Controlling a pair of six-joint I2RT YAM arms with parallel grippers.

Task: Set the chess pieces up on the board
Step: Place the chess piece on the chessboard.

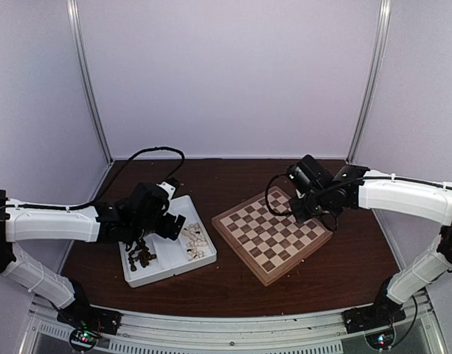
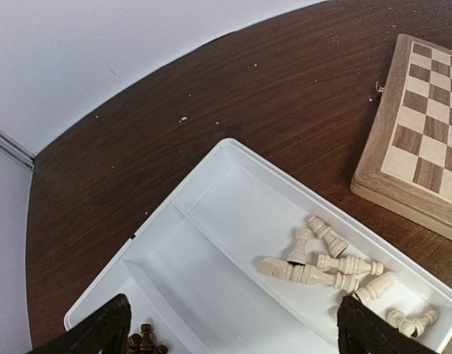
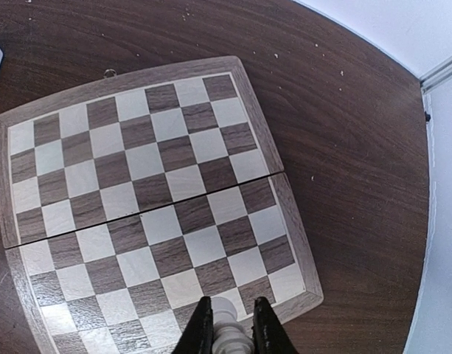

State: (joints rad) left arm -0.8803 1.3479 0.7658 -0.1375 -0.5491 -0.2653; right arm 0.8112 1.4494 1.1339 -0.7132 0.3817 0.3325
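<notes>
The board (image 1: 272, 234) lies at centre right with no pieces showing on its squares. My right gripper (image 3: 231, 304) hangs over the board's (image 3: 159, 199) corner region, shut on a cream-white chess piece (image 3: 229, 332) held upright between its fingers. In the top view the right gripper (image 1: 303, 212) sits over the board's far right side. My left gripper (image 2: 237, 335) stands open above the tray, nothing between its fingers. Cream-white chess pieces (image 2: 321, 265) lie tumbled in one tray compartment, dark brown ones (image 2: 144, 341) in another.
The white three-compartment tray (image 1: 163, 274) sits left of the board on the dark wooden table. A black cable (image 1: 148, 153) loops behind the left arm. White walls with metal posts close in the back and sides.
</notes>
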